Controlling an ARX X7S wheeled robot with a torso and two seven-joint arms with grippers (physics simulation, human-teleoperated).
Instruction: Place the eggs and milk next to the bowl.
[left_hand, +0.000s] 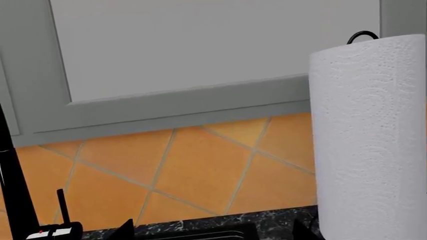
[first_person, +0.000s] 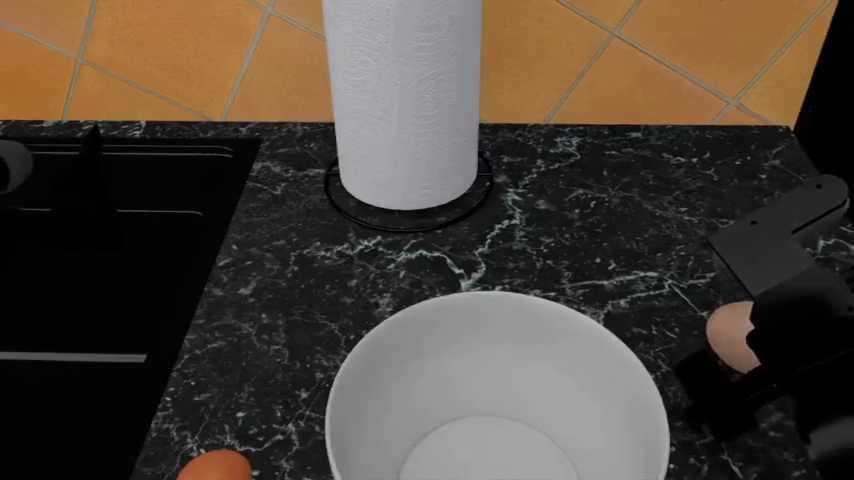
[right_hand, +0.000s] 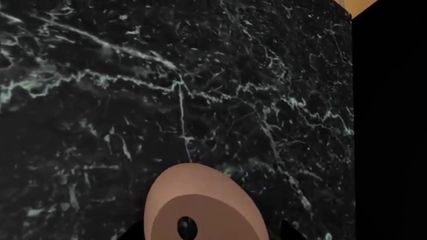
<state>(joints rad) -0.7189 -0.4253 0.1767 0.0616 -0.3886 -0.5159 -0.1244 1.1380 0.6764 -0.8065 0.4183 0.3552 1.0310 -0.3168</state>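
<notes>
My right gripper (first_person: 767, 345) is closed on the larger pale pinkish-tan egg (first_person: 731, 335), just to the right of the large deep plain white bowl (first_person: 497, 390).

In my right wrist view that egg (right_hand: 200, 207) fills the near edge, over the black white-veined marble counter (right_hand: 167, 90); I cannot tell whether it touches the stone. The small orange-brown egg (first_person: 216, 467) lies on the counter just left of the bowl, close to the black sink (first_person: 80, 250). Behind the bowl the tall white paper towel roll (first_person: 404, 100) stands upright on its black ring base before the orange tiled wall (first_person: 641, 55). My left gripper is over the black sink; its wrist camera faces the roll (left_hand: 370, 140) and a grey cabinet panel (left_hand: 200, 50). The milk does not show in any view.
</notes>
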